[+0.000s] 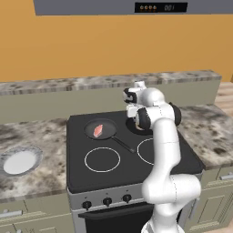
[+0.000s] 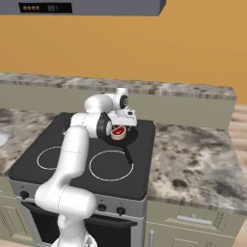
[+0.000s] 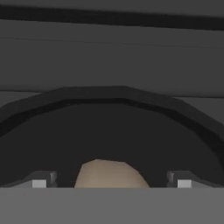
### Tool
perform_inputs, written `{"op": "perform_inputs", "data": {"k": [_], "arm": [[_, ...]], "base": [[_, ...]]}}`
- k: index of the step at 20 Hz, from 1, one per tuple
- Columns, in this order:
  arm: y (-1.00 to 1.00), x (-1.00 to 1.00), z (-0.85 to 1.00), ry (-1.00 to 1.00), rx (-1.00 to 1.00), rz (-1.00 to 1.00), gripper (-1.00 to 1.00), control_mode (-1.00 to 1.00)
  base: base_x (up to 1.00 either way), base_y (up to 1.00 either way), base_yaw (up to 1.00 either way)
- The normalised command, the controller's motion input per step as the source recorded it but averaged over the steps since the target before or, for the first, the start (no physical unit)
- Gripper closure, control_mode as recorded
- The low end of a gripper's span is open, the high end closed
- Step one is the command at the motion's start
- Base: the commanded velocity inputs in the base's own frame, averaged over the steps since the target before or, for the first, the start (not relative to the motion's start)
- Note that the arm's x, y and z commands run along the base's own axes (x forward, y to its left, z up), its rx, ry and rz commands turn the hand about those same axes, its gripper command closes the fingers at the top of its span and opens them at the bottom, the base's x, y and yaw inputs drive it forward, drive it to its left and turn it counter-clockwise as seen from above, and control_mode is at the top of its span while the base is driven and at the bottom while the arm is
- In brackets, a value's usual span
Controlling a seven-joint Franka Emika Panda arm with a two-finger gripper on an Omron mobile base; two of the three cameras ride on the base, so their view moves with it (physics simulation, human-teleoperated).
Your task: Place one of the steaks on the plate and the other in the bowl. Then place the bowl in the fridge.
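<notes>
The one readable marking is a small lit display (image 1: 160, 7) on the dark panel of the grey range hood (image 1: 91, 6) above the stove — a row of little orange dots, then pale digits that look like "001", though they are too blurred to be sure. It shows again in the right base view.

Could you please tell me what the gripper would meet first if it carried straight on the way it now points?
Most likely the round steak: in the hand view its tan edge sits between the open gripper tips, inside the black frying pan on the stove. Depth is unclear, so contact may already be close.
</notes>
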Motion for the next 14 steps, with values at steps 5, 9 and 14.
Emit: {"op": "perform_inputs", "data": {"k": [5,9,14], "arm": [[0.00,-0.30,-0.06,-0.01,0.00,0.00,1.00,-1.00],[0.01,-0.12,0.00,-0.07,0.00,0.00,1.00,-1.00],[0.00,-0.03,0.01,-0.06,0.00,-0.01,1.00,-1.00]], "base": [[0.00,0.00,0.00],[0.00,0.00,0.00],[0.00,0.00,0.00]]}}
